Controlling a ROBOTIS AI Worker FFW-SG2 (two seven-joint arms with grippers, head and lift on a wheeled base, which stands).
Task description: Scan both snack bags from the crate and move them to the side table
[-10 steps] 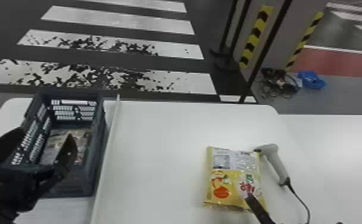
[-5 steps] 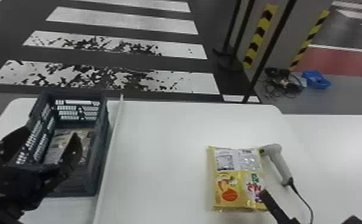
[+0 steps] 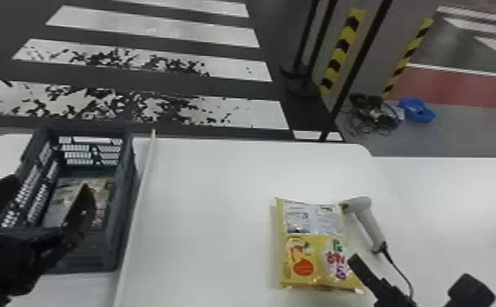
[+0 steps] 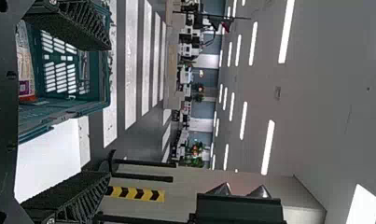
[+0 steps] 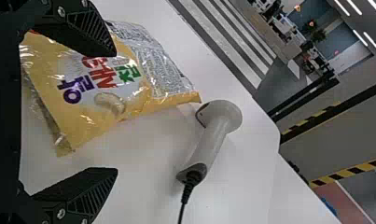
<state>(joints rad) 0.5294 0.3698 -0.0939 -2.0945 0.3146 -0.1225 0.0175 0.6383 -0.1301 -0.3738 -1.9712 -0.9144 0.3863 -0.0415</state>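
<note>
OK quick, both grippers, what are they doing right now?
Left gripper: open, empty, at the crate.
Right gripper: open, empty, by the yellow snack bag.

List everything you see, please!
snack bag: one, yellow and white, table
scanner: one, grey, beside bag
cable: one, black, from scanner
crate: one, dark, table's left
crate contents: count unclear, multicoloured, inside
bar: one, white, beside crate
tables: two, white, adjoining
striped strips: two, black and yellow, behind
poles: three, black, behind
cable heap: one, black, floor
floor object: one, blue, behind
floor stripes: several, white, behind
left pincer: one, black, over crate
right pincer: one, black, by bag
</note>
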